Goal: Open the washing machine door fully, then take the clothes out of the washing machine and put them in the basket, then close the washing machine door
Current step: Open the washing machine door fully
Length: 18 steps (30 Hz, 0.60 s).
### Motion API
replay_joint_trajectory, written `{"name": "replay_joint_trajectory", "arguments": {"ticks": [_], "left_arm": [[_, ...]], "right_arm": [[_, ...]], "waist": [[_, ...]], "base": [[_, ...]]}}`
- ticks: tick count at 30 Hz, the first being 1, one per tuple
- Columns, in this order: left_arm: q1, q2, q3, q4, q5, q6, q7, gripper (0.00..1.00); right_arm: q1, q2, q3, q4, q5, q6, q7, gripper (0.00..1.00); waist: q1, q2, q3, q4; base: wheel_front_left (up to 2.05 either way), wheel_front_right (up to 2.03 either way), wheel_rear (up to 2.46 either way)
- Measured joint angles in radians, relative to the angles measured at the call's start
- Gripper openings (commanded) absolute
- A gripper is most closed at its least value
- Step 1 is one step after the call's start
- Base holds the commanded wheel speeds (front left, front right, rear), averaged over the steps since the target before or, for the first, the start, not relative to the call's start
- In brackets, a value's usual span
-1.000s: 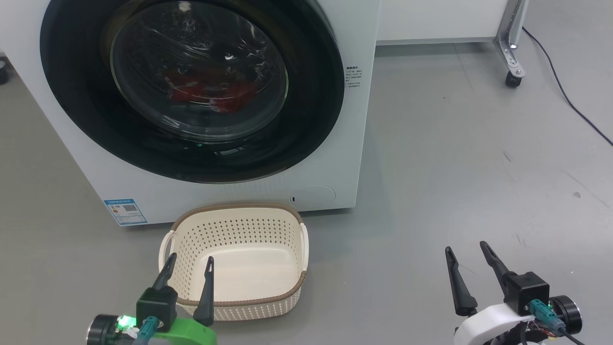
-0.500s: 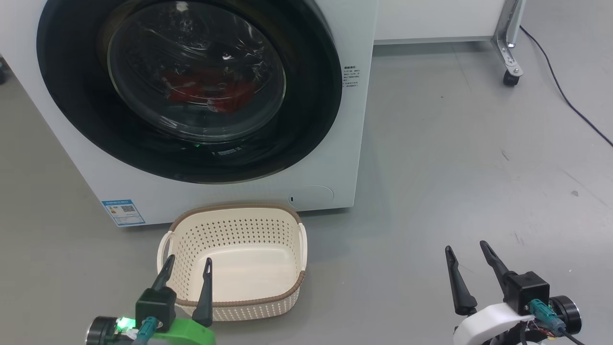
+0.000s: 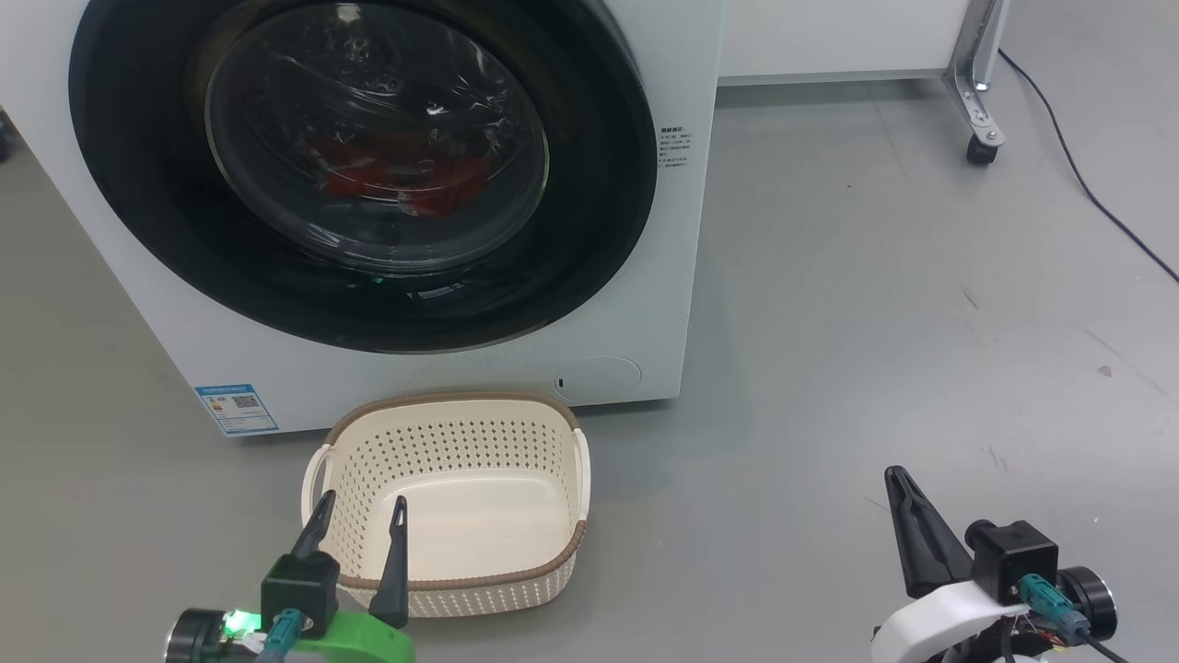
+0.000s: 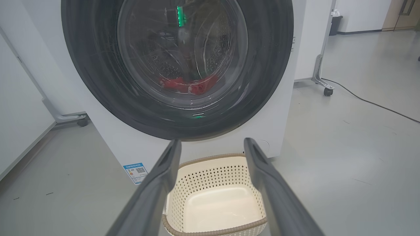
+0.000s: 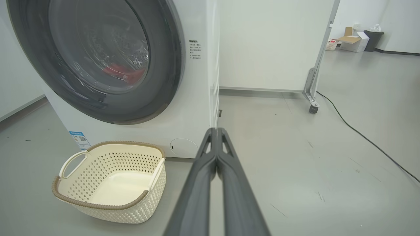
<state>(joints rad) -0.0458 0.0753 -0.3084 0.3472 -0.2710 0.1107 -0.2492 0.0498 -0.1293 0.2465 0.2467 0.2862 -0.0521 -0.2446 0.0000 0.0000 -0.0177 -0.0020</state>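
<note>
- Washing machine door (image 3: pixel 368 166) sits flush in the washing machine (image 3: pixel 461 378), black rim closed all round.
- Red clothes (image 3: pixel 396 175) low behind the glass, probably bunched; glare blurs them.
- Basket (image 3: pixel 461 398) on the floor (image 3: pixel 875 322), just before the machine's bottom edge.
- Left end effector (image 3: pixel 364 500) spread wide above the basket's near rim, holding nothing.
- Right end effector (image 3: pixel 895 474) pinched tight, empty, open floor around.
</note>
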Motion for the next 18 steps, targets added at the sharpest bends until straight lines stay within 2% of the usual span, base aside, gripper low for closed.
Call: {"name": "replay_joint_trajectory", "arguments": {"ticks": [12,18], "left_arm": [[0.0,-0.004,0.0,0.0,0.009,0.0,0.0,1.0],[-0.002,-0.007,-0.009,-0.009,0.016,0.0,0.0,1.0]], "right_arm": [[0.0,0.009,-0.014,0.001,0.007,0.027,0.0,0.0],[-0.007,0.011,-0.025,-0.012,0.02,0.052,0.0,0.0]], "waist": [[0.0,0.0,0.003,0.004],[0.0,0.0,0.024,0.014]], "base": [[0.0,0.0,0.0],[0.0,0.0,0.0]]}}
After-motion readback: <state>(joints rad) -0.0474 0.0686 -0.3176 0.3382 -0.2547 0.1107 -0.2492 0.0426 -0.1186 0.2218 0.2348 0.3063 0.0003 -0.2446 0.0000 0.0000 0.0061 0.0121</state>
